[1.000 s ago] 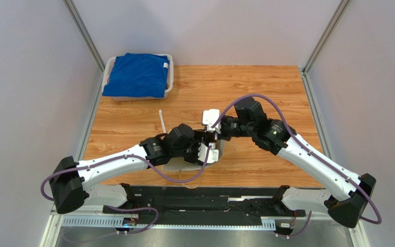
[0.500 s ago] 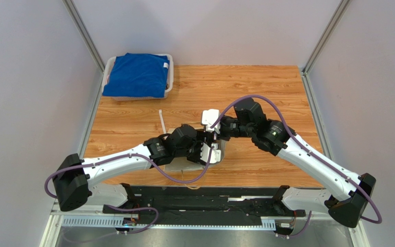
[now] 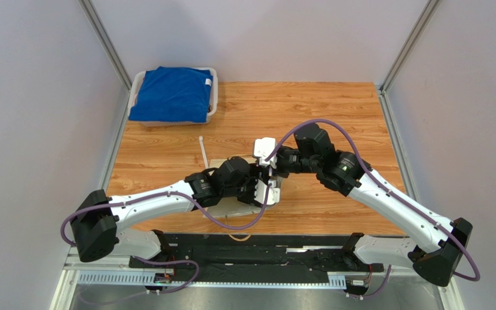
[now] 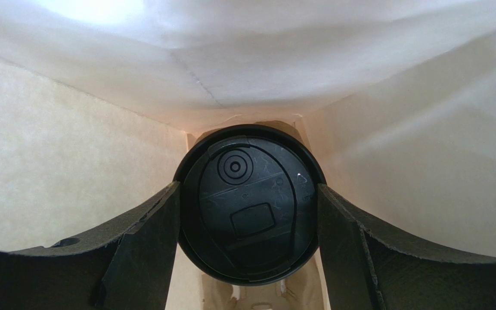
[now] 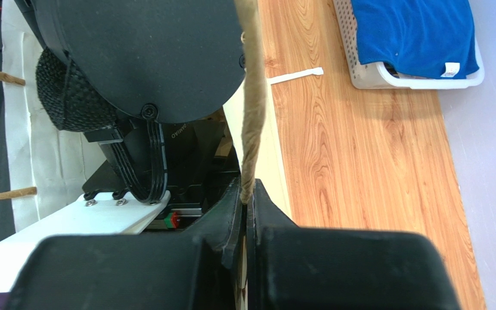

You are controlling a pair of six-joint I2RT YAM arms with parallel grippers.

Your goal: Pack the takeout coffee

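In the left wrist view my left gripper [image 4: 247,188] is inside the cream paper bag [image 4: 50,161] and is shut on the takeout coffee. Only the coffee's round black lid [image 4: 250,213] shows, with a finger pressed against each side; the brown cup body is hidden. In the top view the left gripper [image 3: 262,191] is pushed into the bag [image 3: 221,208], which lies on the table. My right gripper [image 3: 271,165] is shut on the bag's tan handle [image 5: 249,97], pinched at the jaws [image 5: 247,194] and held up.
A thin white straw [image 3: 203,152] lies on the wooden table left of the bag; it also shows in the right wrist view [image 5: 296,75]. A white basket holding a blue cloth [image 3: 173,95] stands at the far left corner. Grey walls close both sides.
My left arm has moved slightly to the right, holding the coffee inside the bag. The right arm has stayed still, holding the handle.
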